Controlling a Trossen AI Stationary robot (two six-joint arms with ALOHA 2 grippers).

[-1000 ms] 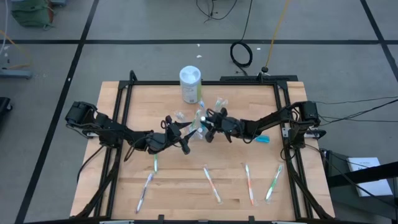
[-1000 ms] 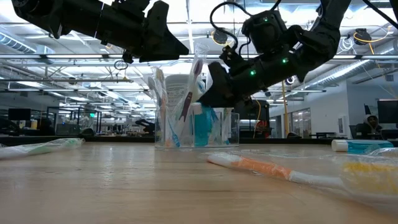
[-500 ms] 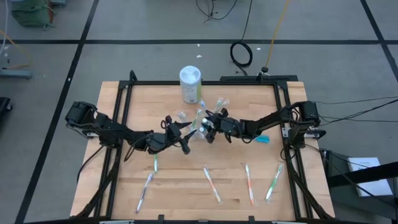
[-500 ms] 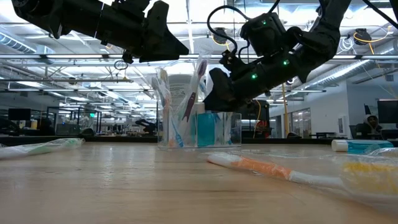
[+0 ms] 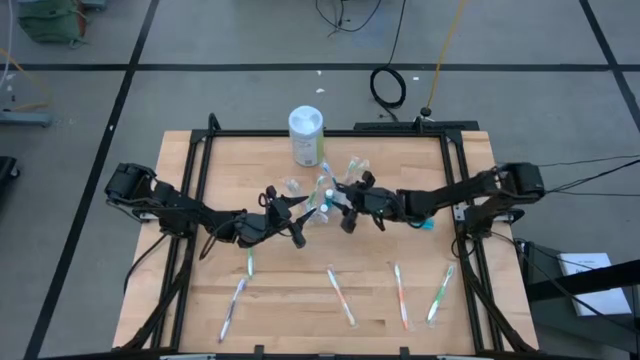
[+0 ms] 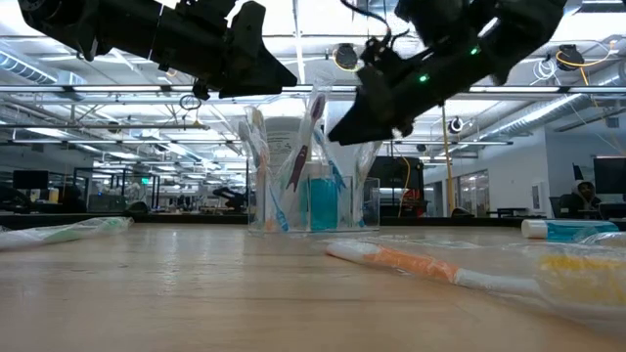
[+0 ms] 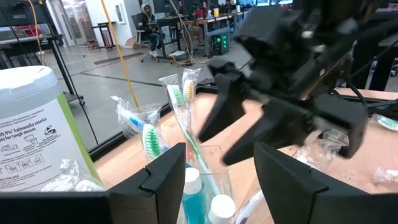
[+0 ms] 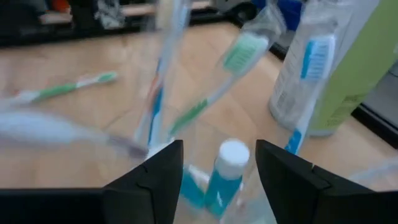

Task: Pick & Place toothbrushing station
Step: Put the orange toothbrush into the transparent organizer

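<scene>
The clear plastic cup stands upright on the table's middle. It holds several wrapped toothbrushes and teal white-capped toothpaste tubes. My right gripper hovers open just above the cup's right side, its fingers on either side of a tube's cap without touching it. My left gripper waits open and level at the cup's left, above its rim. More toothbrushes lie flat along the near half of the table.
A white canister with a green label stands behind the cup at the far edge. A teal tube lies to the right under my right arm. Wrapped toothbrushes lie in the foreground. A black frame borders the tabletop.
My right gripper has opened and risen from the cup's mouth, drawing back a little toward the table's right edge and tipping closer to level. A teal tube stays standing in the cup where the fingers were. The cup has kept its place.
</scene>
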